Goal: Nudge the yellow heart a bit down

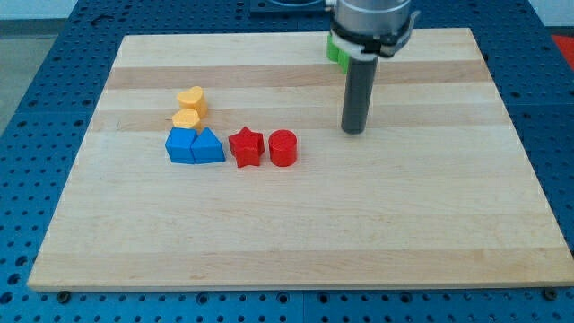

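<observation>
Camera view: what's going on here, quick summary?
One arm with a dark rod is working on a wooden board. My tip rests on bare wood, well to the view's right of the blocks, touching none. The yellow heart block sits at the top of the cluster, with a second yellow block just below it, then two blue blocks, a red star block and a red cylinder block. A green block is partly hidden behind the arm.

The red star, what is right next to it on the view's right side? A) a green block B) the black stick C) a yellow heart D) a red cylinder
D: the red cylinder sits just to the view's right of the red star, while the yellow heart is up to the view's left and my tip stands farther right.
</observation>
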### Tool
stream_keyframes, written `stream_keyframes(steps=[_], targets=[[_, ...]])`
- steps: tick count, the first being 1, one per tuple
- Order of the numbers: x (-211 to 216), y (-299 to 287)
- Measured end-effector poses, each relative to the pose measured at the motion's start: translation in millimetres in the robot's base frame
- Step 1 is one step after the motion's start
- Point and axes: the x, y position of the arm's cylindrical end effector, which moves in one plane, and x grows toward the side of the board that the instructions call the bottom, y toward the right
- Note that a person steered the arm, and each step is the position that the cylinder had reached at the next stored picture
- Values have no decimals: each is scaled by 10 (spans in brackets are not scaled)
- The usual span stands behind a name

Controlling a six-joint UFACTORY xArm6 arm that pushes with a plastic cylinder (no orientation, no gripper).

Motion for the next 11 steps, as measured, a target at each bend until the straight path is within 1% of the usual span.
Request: stream_keyframes(steps=[1,2,3,4,5,6,7,8,11], targets=[[-722,-420],[-993,-956],[-1111,-1909],[-933,-2770],[-532,-3210],[-465,-3207],[-519,-2792],[-519,-2586],[-437,-2466]])
